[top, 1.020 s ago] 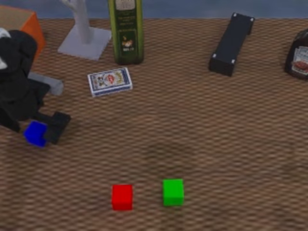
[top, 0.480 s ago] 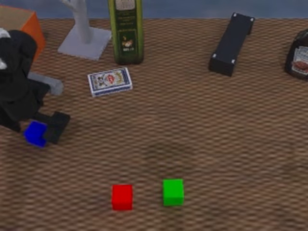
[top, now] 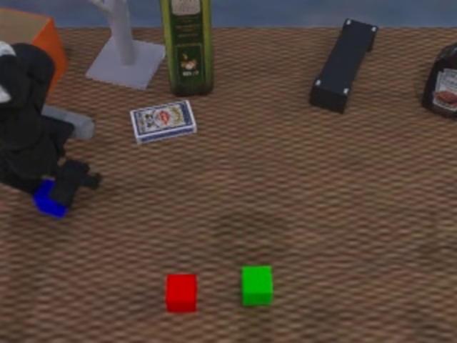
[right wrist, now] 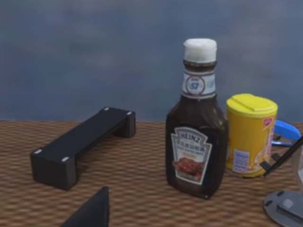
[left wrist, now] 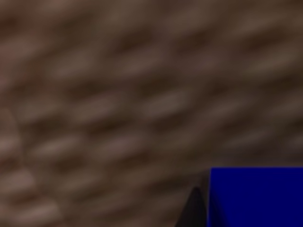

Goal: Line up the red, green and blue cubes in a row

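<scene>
Blue cube (top: 48,200) sits at table's far left, well apart from red cube (top: 181,292) & green cube (top: 257,285), which lie side by side near front edge. Left gripper (top: 58,191) is down over it w/ fingers straddling it; whether they're clamped can't be told. Cube looks light, rigid, matte, prob. non-slip: best pinched on two opposite flat faces, mid-height.

Woven brown table mat (top: 321,207) under everything; playing-card box (top: 163,121) flat, left of centre; olive oil bottle (top: 186,46) upright behind it, white stand (top: 126,61) just beside on its left; orange box (top: 43,36) at far-left edge; black bar-shaped block (top: 343,64) lying diagonally, right of centre; brown sauce bottle (right wrist: 195,137) upright at right edge, yellow canister (right wrist: 250,135) just beside it.
</scene>
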Tool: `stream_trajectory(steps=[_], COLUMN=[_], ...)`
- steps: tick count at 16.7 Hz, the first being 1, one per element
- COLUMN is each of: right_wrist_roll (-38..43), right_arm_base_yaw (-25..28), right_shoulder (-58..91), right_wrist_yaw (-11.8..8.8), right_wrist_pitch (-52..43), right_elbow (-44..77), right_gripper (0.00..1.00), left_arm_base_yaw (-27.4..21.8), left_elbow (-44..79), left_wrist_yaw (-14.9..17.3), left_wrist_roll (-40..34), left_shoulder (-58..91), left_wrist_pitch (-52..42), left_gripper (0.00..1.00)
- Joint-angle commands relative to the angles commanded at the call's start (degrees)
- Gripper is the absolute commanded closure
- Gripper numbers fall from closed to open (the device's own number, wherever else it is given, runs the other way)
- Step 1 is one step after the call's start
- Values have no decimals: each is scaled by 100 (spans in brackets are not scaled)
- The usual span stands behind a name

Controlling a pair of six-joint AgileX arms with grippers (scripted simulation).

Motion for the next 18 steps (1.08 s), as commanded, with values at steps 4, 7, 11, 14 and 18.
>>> stream_trajectory(steps=[4, 7, 11, 14, 18], right_wrist_roll=[0, 0, 0, 0, 0], right_arm_base_yaw=[0, 0, 0, 0, 0], right_shoulder=[0, 0, 0, 0, 0], right_wrist_yaw=[0, 0, 0, 0, 0], right_wrist_pitch=[0, 0, 0, 0, 0], right_elbow=[0, 0, 0, 0, 0], right_gripper=[0, 0, 0, 0, 0], left_arm_base_yaw=[0, 0, -1, 44, 94], left_elbow=[0, 0, 273, 651, 965], left_wrist_yaw=[0, 0, 82, 77, 61], left_wrist_roll=[0, 0, -25, -30, -50], left_shoulder=[0, 0, -327, -567, -821], left_wrist_pitch=[0, 0, -354, -1075, -1564], left_gripper=[100, 100, 100, 100, 100])
